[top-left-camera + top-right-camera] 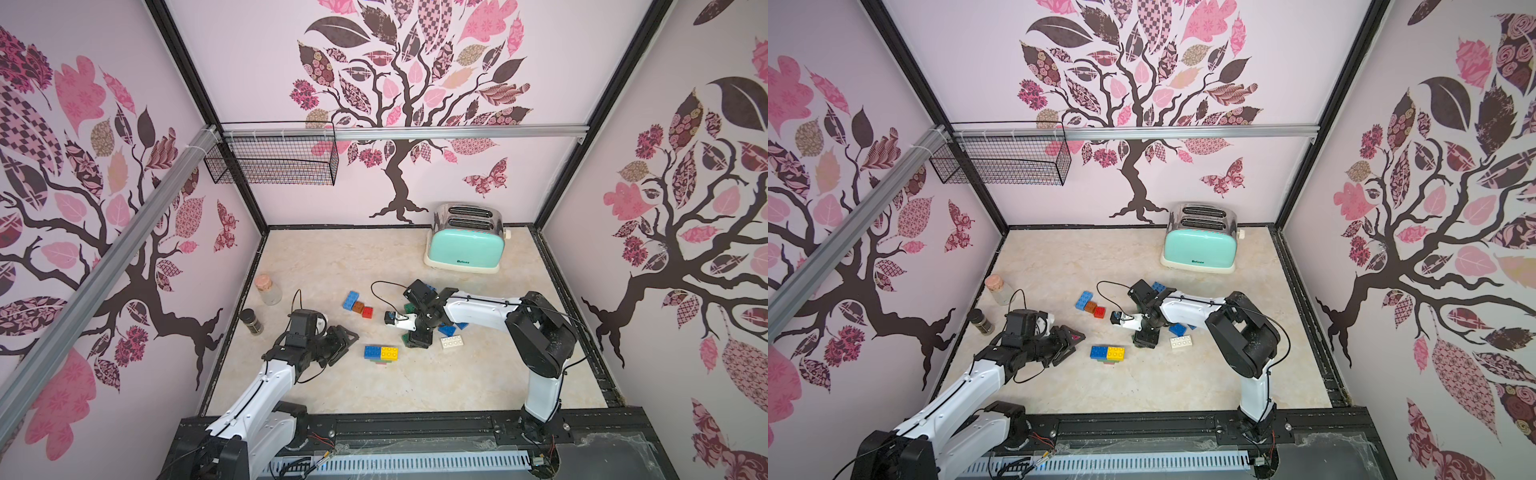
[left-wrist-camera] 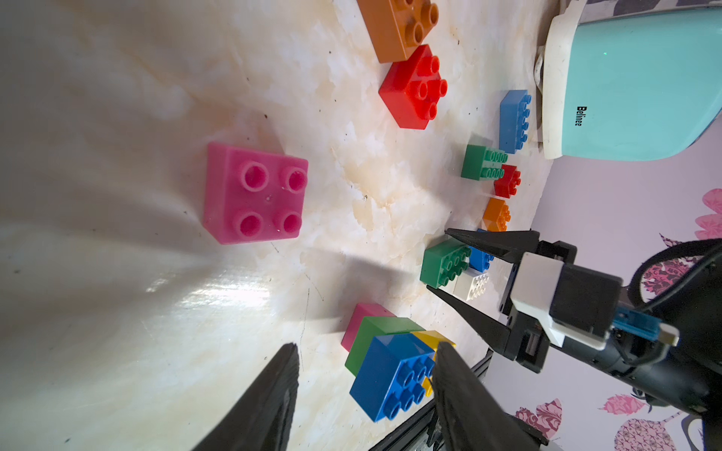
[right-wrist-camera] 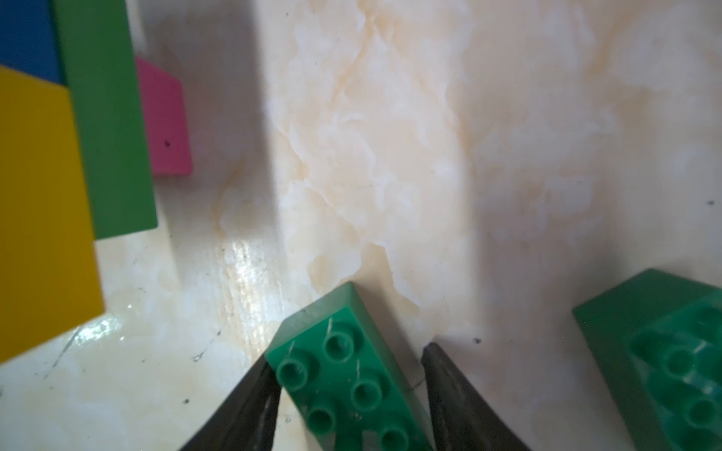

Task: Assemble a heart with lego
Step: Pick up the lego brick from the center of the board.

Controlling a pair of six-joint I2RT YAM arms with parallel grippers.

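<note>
- the right tool (image 3: 349, 355) straddled a green brick (image 3: 344, 375) that lay flat on the desk (image 1: 332, 257), studs up. one finger (image 3: 250, 398) pressed its side, but a sliver of desk showed between the other tip and the brick. i could not tell whether the tool was clenched on it or only closing.
- the left tool (image 2: 366, 345) hung released and empty near the half-built heart (image 1: 381, 353). that was a blue and a yellow brick pushed onto a green one, with a pink one under it, at the front middle of the desk.
- the green brick sat skewed between the fingers, not square. a squeeze landing on one side first would probably twist it or skid it over the glossy desk, and it could pop free on the lift.
- the hold looked to be near one end of the brick. carried like that it might droop, meet the studs of the half-built heart at a tilt and fail to seat.
- a second green brick (image 3: 672, 351) and a white brick (image 1: 450, 341) lay close to the right tool. a drifting finger could knock them out of place.
- nothing visibly braced the half-built heart. a hard push down could slide or tip the whole stack unless the left tool steadied it.
- a loose pink brick (image 2: 254, 199) lay ahead of the left tool, where a careless sweep would shove it away.
</note>
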